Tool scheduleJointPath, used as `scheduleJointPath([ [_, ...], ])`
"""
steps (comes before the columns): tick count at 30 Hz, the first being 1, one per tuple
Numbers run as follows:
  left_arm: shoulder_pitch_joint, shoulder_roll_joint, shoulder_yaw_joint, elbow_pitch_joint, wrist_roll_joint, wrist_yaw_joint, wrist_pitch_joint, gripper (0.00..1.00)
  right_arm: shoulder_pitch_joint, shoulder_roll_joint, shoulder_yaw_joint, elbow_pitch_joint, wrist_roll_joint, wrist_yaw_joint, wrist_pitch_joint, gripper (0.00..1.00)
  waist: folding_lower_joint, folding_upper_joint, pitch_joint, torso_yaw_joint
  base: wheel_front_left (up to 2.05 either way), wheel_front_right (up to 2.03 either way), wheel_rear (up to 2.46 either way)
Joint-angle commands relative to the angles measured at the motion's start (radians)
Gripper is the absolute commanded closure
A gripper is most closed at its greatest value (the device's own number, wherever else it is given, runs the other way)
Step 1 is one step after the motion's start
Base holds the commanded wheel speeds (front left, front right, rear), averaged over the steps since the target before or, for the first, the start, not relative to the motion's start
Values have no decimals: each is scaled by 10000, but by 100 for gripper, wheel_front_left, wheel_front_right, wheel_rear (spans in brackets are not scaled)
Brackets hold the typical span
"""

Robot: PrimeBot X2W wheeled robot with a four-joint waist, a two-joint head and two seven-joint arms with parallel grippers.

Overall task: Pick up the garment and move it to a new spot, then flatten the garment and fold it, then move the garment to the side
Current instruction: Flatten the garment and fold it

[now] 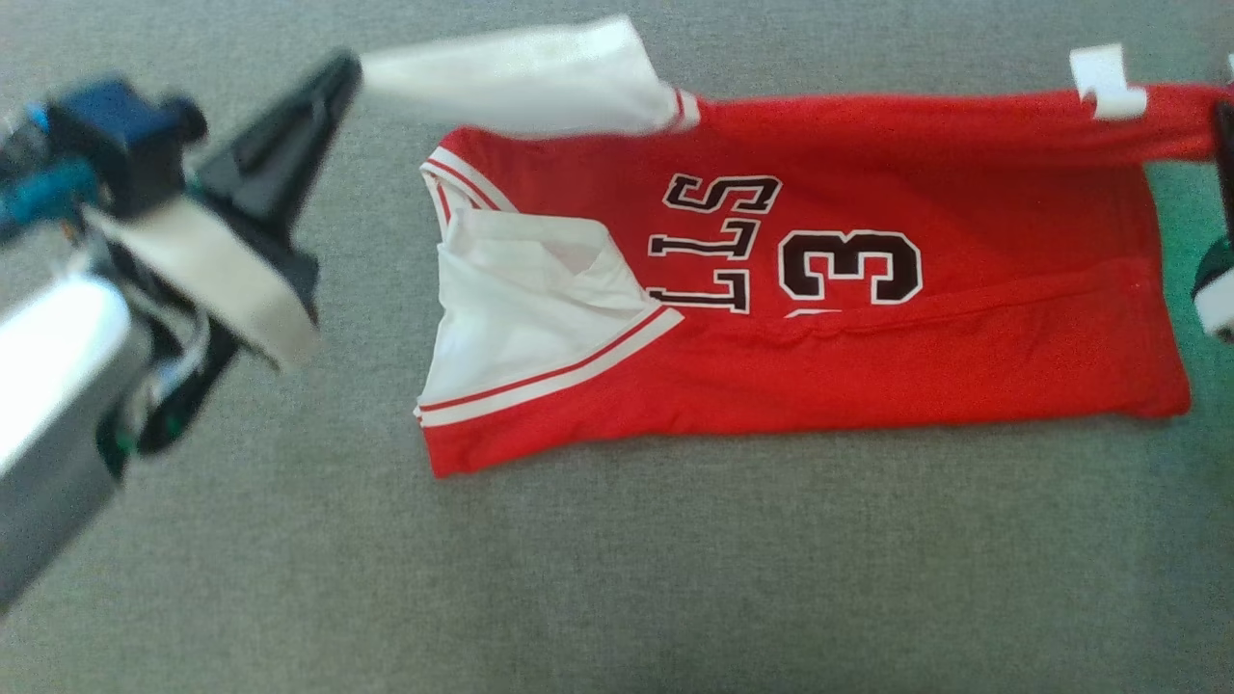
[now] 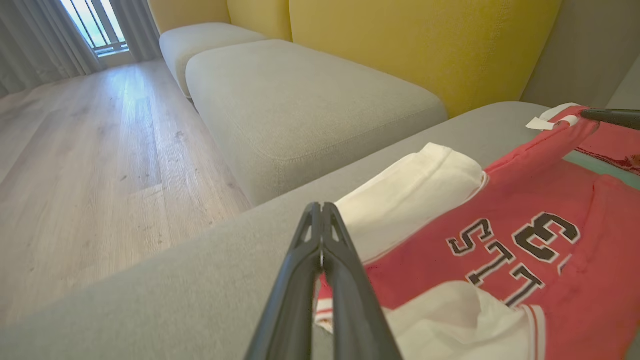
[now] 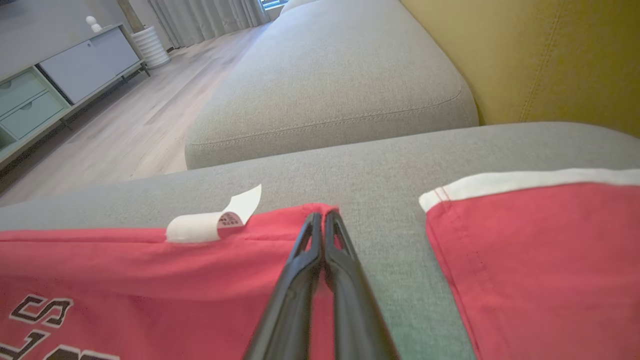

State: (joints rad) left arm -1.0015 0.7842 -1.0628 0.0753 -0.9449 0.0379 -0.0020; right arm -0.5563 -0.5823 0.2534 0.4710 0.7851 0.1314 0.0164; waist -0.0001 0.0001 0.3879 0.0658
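Two closed grippers are seen on the red knit basketball jersey with white sleeves and black lettering (image 1: 868, 337), which is spread on the grey woven sofa cushion (image 1: 617, 578) from the centre of the head view toward 3 o'clock. The left gripper (image 1: 345, 72), at 10 o'clock, is pinched on a lifted white sleeve. The right gripper (image 3: 322, 216), at 2 o'clock, is pinched on the red edge beside a white care label (image 3: 210, 222). The cloth is judged light, limp and easily creased, best taken at corners and seams. A pale wooden floor (image 2: 75, 150) and a yellow backrest (image 2: 425, 40) are seen beyond.
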Motion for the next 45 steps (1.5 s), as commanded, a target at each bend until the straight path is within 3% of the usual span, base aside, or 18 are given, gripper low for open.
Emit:
scheduleJointPath([
  [1,112,697,493,-625,-111,306,-128,100,492,-337,-134,-416,70,-7,-12,100,1,-1,-53,63,0,0,0],
  [7,1469,1292,374,-2193,-270,1343,-523,100,1641,-337,-722,-1086,1,-7,146,100,1,-1,-182,183,0,0,0],
  [13,2749,1567,121,-3021,-460,2104,-983,100,2866,-113,-1246,-1886,-292,-7,417,100,1,-1,-469,222,0,0,0],
  [17,3659,1553,-115,-3179,-750,2419,-1318,100,3710,102,-1791,-2401,-488,-7,722,100,1,-1,-660,243,0,0,0],
  [23,4280,977,-351,-2800,-1031,2395,-1713,100,4224,499,-2209,-2712,-858,-7,1083,100,1,-1,-696,259,0,0,0],
  [24,4344,847,-381,-2684,-1075,2370,-1765,100,4244,578,-2230,-2717,-918,-7,1150,95,1,-1,-689,259,0,0,0],
  [26,4424,606,-463,-2412,-1067,2318,-1851,100,4262,725,-2249,-2719,-1037,-7,1252,51,1,-1,-688,263,0,0,0],
  [27,4446,487,-515,-2260,-1034,2291,-1884,100,4272,793,-2260,-2705,-1095,-7,1282,0,1,-1,-714,271,0,0,0],
  [28,4446,487,-515,-2260,-1034,2291,-1884,100,4272,793,-2260,-2705,-1095,-7,1282,0,1,-1,-714,271,0,0,0],
  [29,4468,365,-556,-2107,-1012,2274,-1917,67,4282,852,-2280,-2685,-1158,-7,1293,0,1,-1,-766,276,0,0,0],
  [30,4500,232,-544,-1960,-1012,2299,-1990,8,4298,917,-2306,-2671,-1209,-7,1270,0,1,-1,-841,277,0,0,0],
  [31,4540,99,-506,-1827,-1010,2342,-2080,0,4335,991,-2347,-2666,-1252,-7,1214,0,1,-1,-938,271,0,0,0],
  [38,5279,-813,368,-1183,-787,3104,-2563,0,4990,1640,-2571,-2787,-1492,-7,677,0,1,-1,-1977,120,0,0,0],
  [41,5924,-1385,1251,-1118,-222,3436,-2590,0,5339,1998,-2591,-2776,-1664,-7,450,0,1,-1,-2488,50,0,0,0],
  [45,7087,-2206,2577,-1178,857,3553,-2594,0,5689,2443,-2607,-2727,-1835,-7,258,0,1,-1,-2897,21,0,0,0],
])
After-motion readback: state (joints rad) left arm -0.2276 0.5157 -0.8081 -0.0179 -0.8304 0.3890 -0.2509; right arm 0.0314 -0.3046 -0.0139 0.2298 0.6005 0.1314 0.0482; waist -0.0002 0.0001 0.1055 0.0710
